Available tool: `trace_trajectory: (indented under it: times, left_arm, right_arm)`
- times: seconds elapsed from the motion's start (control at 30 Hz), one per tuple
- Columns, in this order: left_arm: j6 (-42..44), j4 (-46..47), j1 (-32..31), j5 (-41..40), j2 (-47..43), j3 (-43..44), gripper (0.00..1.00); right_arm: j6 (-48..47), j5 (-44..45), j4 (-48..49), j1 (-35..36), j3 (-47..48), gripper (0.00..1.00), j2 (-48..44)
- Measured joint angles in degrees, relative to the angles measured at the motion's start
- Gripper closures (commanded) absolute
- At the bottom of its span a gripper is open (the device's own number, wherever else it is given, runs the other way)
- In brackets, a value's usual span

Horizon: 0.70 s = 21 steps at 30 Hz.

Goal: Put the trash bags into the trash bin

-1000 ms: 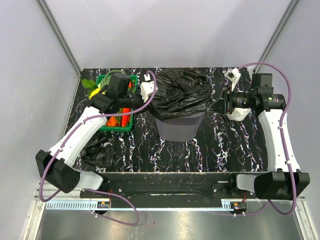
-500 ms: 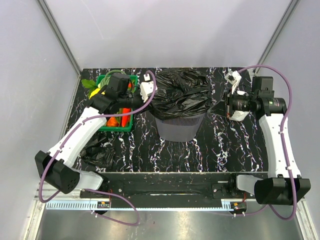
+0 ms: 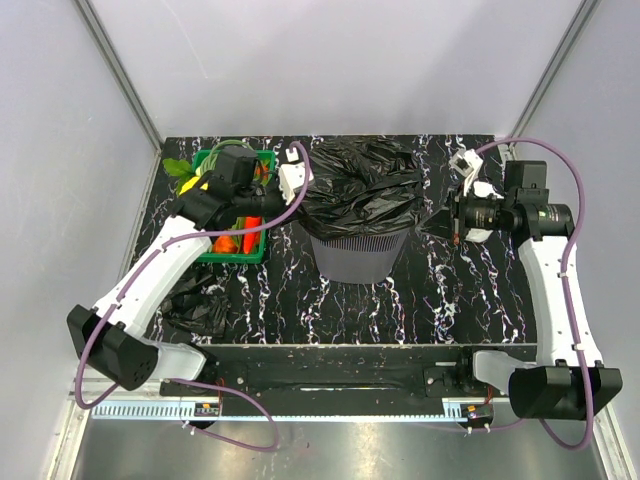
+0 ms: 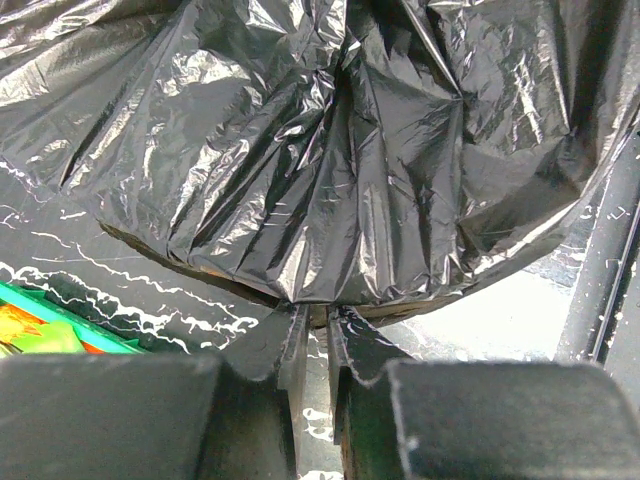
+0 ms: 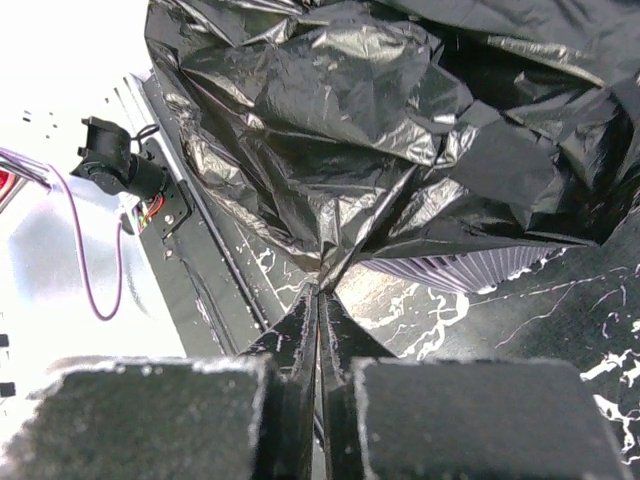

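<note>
We have the open trash bag (image 3: 362, 185) heaped over the mouth of the trash bin (image 3: 360, 255), which stands at the back middle of the worktop (image 3: 440, 300). The film covers the rim and spills over the front.

The bag's long axis runs left to right, directly between our two arms. The left gripper (image 3: 300, 192) sits just beside the bin's left side, jaws almost together and nipping a gathered fold of film, as its wrist view shows. The right gripper (image 3: 452, 216) stands farther out on the right, jaws pressed fully together on a corner drawn into a taut point.

So the bin lies inward from both grippers and below the film they hold. We judge the coming move must bring both grips toward each other and downward. The right has more way to travel.

A second trash bag (image 3: 195, 305) lies crumpled on the worktop near the left arm, in front of the green crate (image 3: 238, 257) and well apart from the bin.
</note>
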Motion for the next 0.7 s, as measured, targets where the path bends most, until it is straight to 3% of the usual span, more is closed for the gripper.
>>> trace_trajectory:
  times: [0.2,0.23,0.37,0.43,0.57,0.7]
  left_arm:
    - [-0.02,0.00,0.00,0.00,-0.44,-0.02,0.84]
    - [-0.02,0.04,0.00,0.02,-0.46,-0.13,0.84]
    - [0.00,0.00,0.00,0.02,-0.55,-0.48,0.84]
    - [-0.02,0.00,0.00,0.02,-0.70,-0.70,0.84]
    - [-0.02,0.00,0.00,0.02,-1.03,-1.01,0.84]
    - [-0.02,0.00,0.00,0.04,-1.11,-1.01,0.84]
  right_arm:
    - [-1.07,0.24,-0.72,0.00,-2.73,0.97,-0.55]
    - [-1.27,0.50,-0.81,0.00,-3.02,0.92,-0.76]
    - [-1.31,1.18,-1.60,0.02,-3.43,0.51,-1.97]
    - [-0.63,1.29,-1.66,0.04,-3.39,0.40,-2.49]
    - [1.18,1.33,-1.55,0.07,-2.54,0.30,-2.64]
    - [2.80,2.71,-1.22,0.11,-1.51,0.28,-2.64]
